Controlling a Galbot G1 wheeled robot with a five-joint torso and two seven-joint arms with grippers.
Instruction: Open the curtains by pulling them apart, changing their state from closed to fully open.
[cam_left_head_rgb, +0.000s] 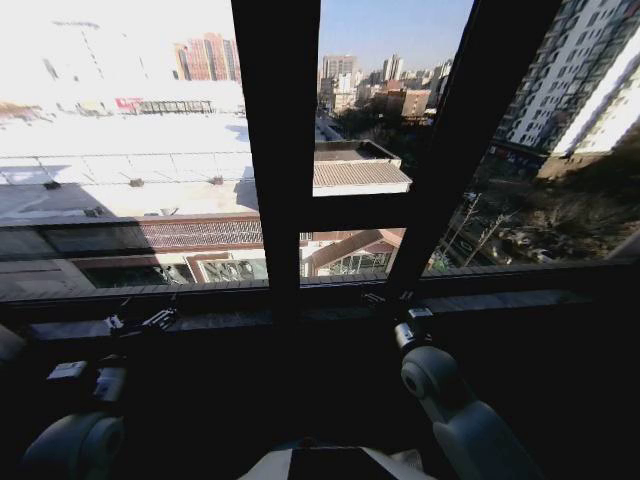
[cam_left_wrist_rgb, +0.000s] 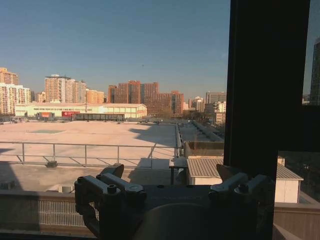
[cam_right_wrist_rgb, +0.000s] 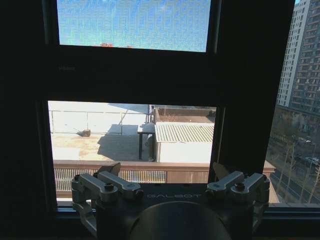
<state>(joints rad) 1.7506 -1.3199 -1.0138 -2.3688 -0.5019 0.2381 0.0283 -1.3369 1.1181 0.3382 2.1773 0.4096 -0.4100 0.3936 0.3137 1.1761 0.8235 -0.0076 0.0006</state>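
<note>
Looking at the window, the glass is uncovered all the way across, so my guess is the curtains are bunched outward, past the left and right edges. That's the bit that matters: any fabric left to pull would hang as a tall vertical strip outboard of each arm, left panel for the left arm, right panel for the right. The left gripper sits low by the sill on the left, jaws spread wide, nothing in them. The right gripper hovers just right of the black centre bar, also wide open and empty.
</note>
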